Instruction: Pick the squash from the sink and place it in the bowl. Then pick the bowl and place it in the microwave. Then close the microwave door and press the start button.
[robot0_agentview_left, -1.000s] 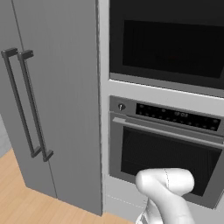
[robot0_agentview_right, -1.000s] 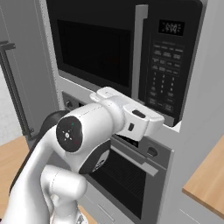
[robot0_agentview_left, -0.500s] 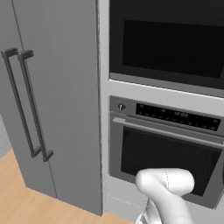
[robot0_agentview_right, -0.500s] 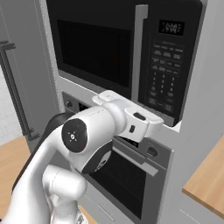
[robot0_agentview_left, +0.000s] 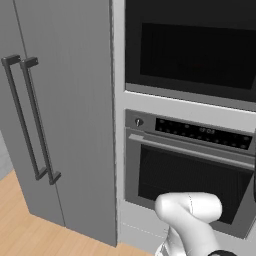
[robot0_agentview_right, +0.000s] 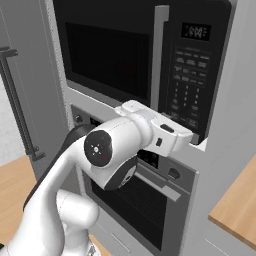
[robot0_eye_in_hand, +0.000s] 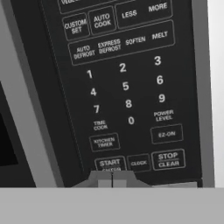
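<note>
Hand view: shut pincer (robot0_eye_in_hand: 112, 178) covers START button (robot0_eye_in_hand: 109, 164) lower edge.

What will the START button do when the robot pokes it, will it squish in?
Probably it barely moves: the START button looks like a flat printed patch on the smooth keypad, not a raised knob. The microwave looks built into the wall, so it likely won't slide back. The shut tool sits right below the button, so a small nudge should do.
</note>
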